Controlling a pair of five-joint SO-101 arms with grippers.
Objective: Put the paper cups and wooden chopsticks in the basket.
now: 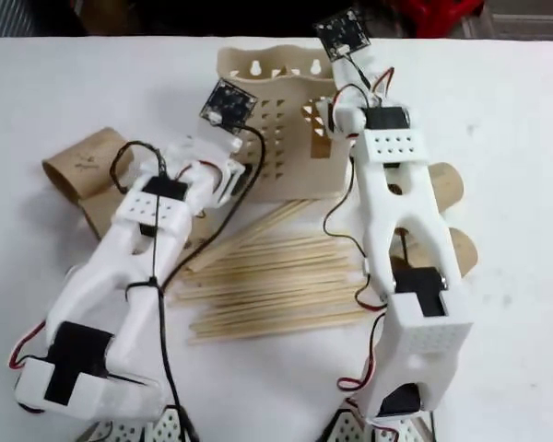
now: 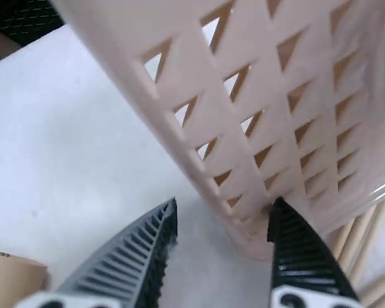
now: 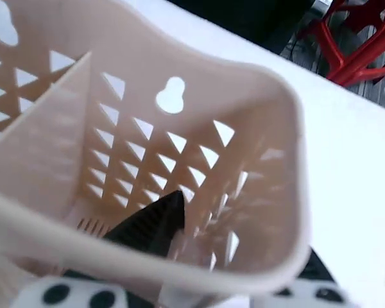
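Chopsticks lie heaped on the bench at centre, below the basket; paper cups flank them. We judge the basket is being steadied: left gripper wide at its corner, right gripper parted astride its wall. Next we need a clean chopstick pinch.

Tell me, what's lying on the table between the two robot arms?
A pile of wooden chopsticks lies on the table between the left arm and right arm; the high view shows it.

the high view looks down over the whole bench; both wrist views face the basket at very close range.
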